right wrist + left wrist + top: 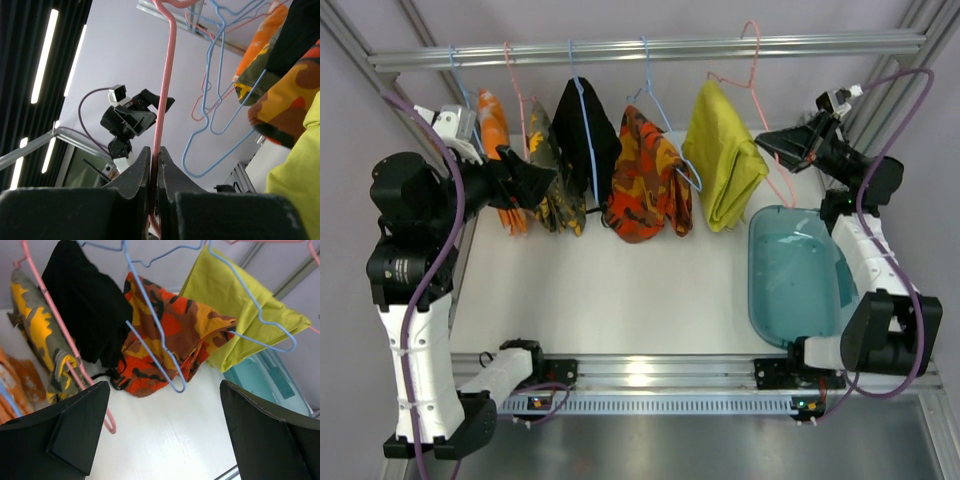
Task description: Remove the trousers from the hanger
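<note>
1. White table top inside a pale-walled, aluminium-framed cell. It lies below the silver aluminium rail, the landmark for every entry here.
2. Translucent teal plastic bin: on the table, below the rail's right end. No garment is visible inside it.
3. Yellow-green folded trousers: hanging below the rail's right portion, folded over their hanger and clear of the bin. Judged to be the task's item.
4. Red-and-orange camouflage garment: below mid-rail, on a blue wire hanger.
5. Black garment: below the rail, left of centre, on a blue wire hanger.
6. Olive-and-yellow camouflage garment: below the rail's left portion, on a pink wire hanger.
7. Orange patterned garment: below the rail's left end.
8. Left gripper: below the rail's left portion, beside entry 6. The jaws stand wide apart with nothing between them.
9. Right gripper: below the rail's right end, jaws pinched together on entry 10.
10. Pink wire hanger: hooked over the rail's right portion, carrying entry 3.
11. Progress: the hanger is secured, but the trousers are not yet off it. Pulling them free, probably with the left gripper, remains to be done.
</note>
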### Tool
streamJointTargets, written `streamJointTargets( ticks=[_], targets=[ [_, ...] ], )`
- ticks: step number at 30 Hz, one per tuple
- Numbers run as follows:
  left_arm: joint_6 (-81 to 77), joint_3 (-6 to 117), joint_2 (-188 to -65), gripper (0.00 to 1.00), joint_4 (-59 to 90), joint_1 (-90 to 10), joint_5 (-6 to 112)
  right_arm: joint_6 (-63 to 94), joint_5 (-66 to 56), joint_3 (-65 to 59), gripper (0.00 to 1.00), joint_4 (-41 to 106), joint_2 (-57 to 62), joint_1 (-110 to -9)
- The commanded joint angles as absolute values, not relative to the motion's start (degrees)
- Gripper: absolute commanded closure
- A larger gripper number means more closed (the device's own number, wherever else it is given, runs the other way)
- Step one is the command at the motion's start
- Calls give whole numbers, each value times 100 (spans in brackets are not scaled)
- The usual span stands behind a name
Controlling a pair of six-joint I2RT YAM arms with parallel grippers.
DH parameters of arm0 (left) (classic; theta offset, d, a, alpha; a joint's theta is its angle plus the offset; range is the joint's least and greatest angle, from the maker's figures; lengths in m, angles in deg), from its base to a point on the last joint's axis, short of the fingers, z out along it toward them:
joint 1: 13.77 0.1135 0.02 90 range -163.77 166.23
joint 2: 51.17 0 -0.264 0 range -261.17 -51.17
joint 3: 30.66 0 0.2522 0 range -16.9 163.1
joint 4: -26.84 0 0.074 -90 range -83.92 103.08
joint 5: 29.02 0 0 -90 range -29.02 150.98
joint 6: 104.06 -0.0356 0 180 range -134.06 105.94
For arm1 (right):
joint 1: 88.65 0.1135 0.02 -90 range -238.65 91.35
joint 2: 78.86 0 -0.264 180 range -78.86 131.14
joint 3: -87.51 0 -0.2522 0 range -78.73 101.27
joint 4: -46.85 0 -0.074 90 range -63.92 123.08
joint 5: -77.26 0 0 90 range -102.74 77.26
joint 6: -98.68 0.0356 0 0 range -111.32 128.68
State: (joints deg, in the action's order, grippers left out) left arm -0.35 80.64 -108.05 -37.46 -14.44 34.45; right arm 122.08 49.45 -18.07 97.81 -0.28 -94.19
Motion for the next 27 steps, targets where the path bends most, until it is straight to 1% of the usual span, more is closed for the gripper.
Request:
streamJointTargets(
  ticks=[1,5,9,11,13,16,20,21,25,27],
  targets=[
    [228,7908,-10637,3,-2850,-1412,2680,12056,4500,-1975,100,11720,-1012,-9489],
    [597,7767,-10636,2,-2297,-1421,2056,11881,4535,-2467,100,11457,-1636,-9498],
    [1246,7513,-10733,2,-1541,-1412,1291,11338,4754,-2722,100,10554,-2225,-9507],
    [1502,7363,-10750,2,-909,-1412,1089,11222,4816,-2775,100,10384,-2472,-9507],
    [2081,7117,-10821,2,-156,-1412,974,11099,4878,-2855,100,10148,-2691,-9507],
    [3004,6827,-10979,1,559,-1754,1079,10914,4922,-3039,100,9910,-2998,-9507],
    [2725,6975,-11347,1,728,-2764,1578,10703,4984,-3259,100,9462,-3263,-9507],
    [2803,7106,-11566,1,815,-3053,1632,10581,5001,-3303,100,9339,-3298,-9507],
    [3138,7424,-12138,1,1158,-3617,1852,10299,5045,-3277,100,8890,-3413,-9515],
    [3260,7547,-12462,2,1490,-4109,1975,10255,5054,-3224,100,8820,-3369,-9524]
  ],
)
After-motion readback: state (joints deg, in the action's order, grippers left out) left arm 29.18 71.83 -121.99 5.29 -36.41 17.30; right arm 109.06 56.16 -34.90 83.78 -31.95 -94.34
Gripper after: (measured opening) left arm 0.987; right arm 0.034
